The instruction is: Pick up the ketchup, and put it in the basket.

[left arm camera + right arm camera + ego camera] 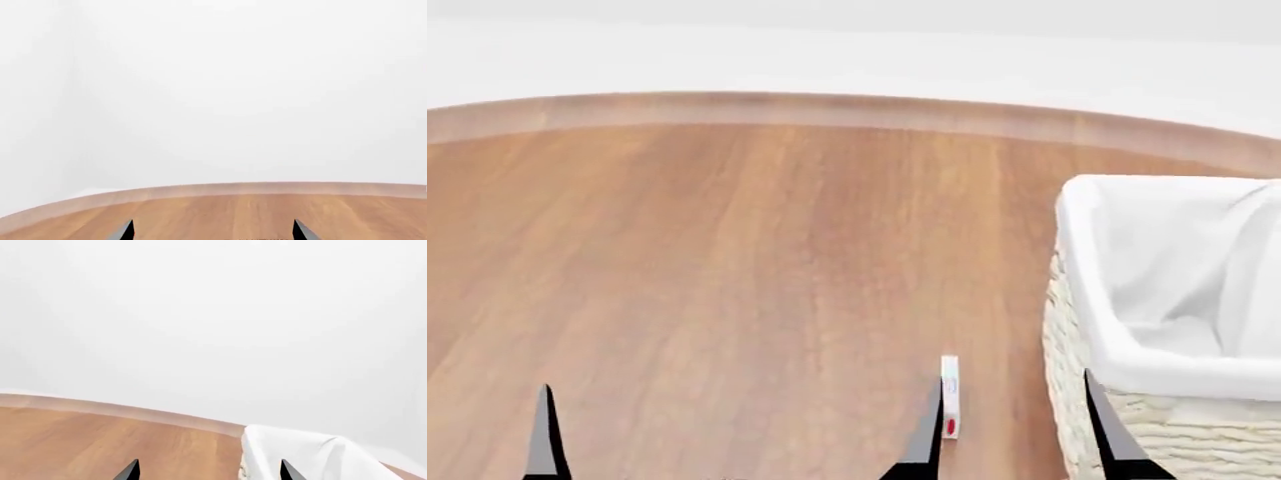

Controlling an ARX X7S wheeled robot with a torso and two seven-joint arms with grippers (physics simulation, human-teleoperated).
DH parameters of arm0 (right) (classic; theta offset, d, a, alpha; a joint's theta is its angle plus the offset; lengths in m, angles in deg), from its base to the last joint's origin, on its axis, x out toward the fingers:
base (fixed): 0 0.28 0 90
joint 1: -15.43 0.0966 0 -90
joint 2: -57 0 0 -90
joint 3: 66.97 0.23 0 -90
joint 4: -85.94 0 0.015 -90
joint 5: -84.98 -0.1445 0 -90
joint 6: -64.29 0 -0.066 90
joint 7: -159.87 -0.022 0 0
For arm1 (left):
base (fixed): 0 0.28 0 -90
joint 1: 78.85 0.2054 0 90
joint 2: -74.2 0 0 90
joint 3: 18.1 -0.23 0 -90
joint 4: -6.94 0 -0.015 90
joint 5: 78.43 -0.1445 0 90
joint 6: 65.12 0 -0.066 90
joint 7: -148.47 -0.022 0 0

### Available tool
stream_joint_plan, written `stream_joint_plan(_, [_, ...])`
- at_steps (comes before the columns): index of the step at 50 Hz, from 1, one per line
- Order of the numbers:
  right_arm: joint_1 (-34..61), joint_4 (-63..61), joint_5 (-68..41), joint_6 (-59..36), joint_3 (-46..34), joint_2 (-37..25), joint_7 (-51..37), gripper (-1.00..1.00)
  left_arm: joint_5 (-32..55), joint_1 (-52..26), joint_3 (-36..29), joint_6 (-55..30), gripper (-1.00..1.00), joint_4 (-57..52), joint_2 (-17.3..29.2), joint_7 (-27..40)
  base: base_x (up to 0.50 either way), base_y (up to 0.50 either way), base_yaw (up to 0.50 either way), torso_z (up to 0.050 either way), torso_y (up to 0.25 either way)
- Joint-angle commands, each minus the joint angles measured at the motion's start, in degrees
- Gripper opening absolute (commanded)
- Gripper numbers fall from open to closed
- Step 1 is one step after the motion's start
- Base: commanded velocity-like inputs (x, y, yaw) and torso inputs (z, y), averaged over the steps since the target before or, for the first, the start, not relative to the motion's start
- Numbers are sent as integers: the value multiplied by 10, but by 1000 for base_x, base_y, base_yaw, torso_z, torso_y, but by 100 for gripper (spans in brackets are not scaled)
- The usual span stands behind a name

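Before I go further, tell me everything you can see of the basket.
The basket is cream woven wicker, rectangular as far as shown, with a white cloth liner folded over its rim. It stands upright on the wooden table at the head view's right, cut off by the frame. Nothing shows inside it. No jaws touch it.

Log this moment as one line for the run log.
ketchup: left of basket | basket: right of table | left gripper: open | right gripper: open

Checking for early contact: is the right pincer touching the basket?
No. In the head view one fingertip of the right pincer overlaps the basket, but the right wrist view shows the basket beyond the fingertips.
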Motion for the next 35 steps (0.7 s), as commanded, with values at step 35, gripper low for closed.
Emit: stream_joint_plan(35, [-4, 14, -18, 29, -15, -13, -6, 100, 106, 77, 88, -18, 100, -80, 80, -24, 0, 0, 143, 0, 0])
